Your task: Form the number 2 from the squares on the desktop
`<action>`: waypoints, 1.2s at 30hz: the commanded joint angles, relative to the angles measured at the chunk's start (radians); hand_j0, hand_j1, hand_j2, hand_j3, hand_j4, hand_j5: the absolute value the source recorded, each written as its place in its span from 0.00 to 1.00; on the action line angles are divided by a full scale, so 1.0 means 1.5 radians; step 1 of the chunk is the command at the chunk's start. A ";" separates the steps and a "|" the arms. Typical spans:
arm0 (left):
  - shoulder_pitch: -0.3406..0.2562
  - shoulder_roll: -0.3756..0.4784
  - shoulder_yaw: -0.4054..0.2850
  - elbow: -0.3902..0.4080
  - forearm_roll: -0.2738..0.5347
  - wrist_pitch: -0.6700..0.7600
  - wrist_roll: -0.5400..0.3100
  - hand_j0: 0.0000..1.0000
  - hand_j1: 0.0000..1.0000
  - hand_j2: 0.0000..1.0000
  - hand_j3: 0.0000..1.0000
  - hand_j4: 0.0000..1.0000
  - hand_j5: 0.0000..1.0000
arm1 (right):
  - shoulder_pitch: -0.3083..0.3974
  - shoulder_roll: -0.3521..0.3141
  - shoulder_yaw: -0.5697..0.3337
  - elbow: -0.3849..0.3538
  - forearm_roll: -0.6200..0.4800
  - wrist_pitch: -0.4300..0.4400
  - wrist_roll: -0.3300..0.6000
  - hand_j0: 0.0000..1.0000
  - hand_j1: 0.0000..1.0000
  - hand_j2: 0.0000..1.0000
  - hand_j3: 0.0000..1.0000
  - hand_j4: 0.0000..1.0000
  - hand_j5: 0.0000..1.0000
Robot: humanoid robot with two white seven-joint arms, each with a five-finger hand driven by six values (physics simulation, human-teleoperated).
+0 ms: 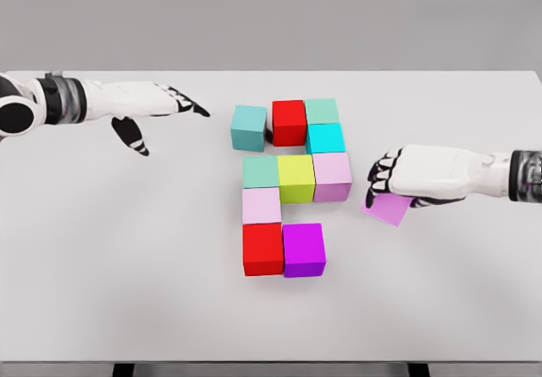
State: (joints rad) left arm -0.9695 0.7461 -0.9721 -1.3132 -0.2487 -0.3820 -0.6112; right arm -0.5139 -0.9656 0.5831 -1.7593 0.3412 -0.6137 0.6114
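On the white surface (102, 250) sat a bunch of colored cubes, packed close together. In the top row were a teal cube (249, 128), a red cube (289, 122) and a green cube (322, 110), with the teal one a little apart from the red one. Just under the green cube sat a bright blue cube (326, 138). The middle row had a second green cube (260, 172), a yellow cube (296, 178) and a light pink cube (332, 176), side by side and touching. Under that green cube was another light pink cube (261, 205), and at the bottom a second red cube (262, 248) touched a purple cube (304, 249). The right robot hand (398, 178) was to the right of the pile, its fingers closed around a tilted violet cube (388, 208). The left robot hand (157, 110) hung far to the left, fingers spread and holding nothing.
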 commanded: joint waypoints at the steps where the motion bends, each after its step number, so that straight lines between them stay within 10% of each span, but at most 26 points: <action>1: 0.000 0.002 0.000 0.011 -0.056 -0.038 0.000 1.00 1.00 1.00 1.00 1.00 1.00 | 0.001 -0.002 0.005 -0.001 -0.011 0.002 0.000 0.63 0.63 0.63 0.63 0.63 0.63; 7: 0.000 -0.025 0.000 0.022 -0.156 -0.125 0.000 1.00 1.00 1.00 1.00 1.00 1.00 | 0.000 -0.002 0.039 -0.002 -0.012 0.002 0.000 0.63 0.63 0.63 0.63 0.63 0.63; 18: 0.012 -0.081 -0.001 0.105 -0.160 -0.126 0.000 1.00 1.00 1.00 1.00 1.00 1.00 | -0.043 0.017 0.114 -0.004 -0.026 0.002 0.000 0.63 0.63 0.63 0.63 0.63 0.63; 19: 0.011 -0.081 0.000 0.105 -0.167 -0.126 0.000 1.00 1.00 1.00 1.00 1.00 1.00 | -0.043 0.017 0.114 -0.004 -0.026 0.002 0.000 0.68 0.68 0.68 0.68 0.68 0.68; 20: 0.011 -0.085 0.002 0.113 -0.177 -0.126 0.000 1.00 1.00 1.00 1.00 1.00 1.00 | -0.043 0.017 0.114 -0.004 -0.026 0.002 0.000 1.00 1.00 1.00 1.00 1.00 1.00; 25: 0.011 -0.102 0.004 0.134 -0.178 -0.126 0.000 1.00 1.00 1.00 1.00 1.00 1.00 | -0.041 0.010 0.114 -0.004 -0.025 0.002 0.000 1.00 1.00 1.00 1.00 1.00 1.00; 36: 0.010 -0.106 0.004 0.139 -0.178 -0.125 0.000 1.00 1.00 1.00 1.00 1.00 1.00 | 0.014 -0.043 -0.034 -0.002 -0.052 0.002 0.000 1.00 1.00 1.00 1.00 1.00 1.00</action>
State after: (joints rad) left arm -0.9541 0.5888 -0.9678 -1.1088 -0.5193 -0.5715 -0.6113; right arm -0.4740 -1.0089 0.5946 -1.7630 0.2757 -0.6144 0.6115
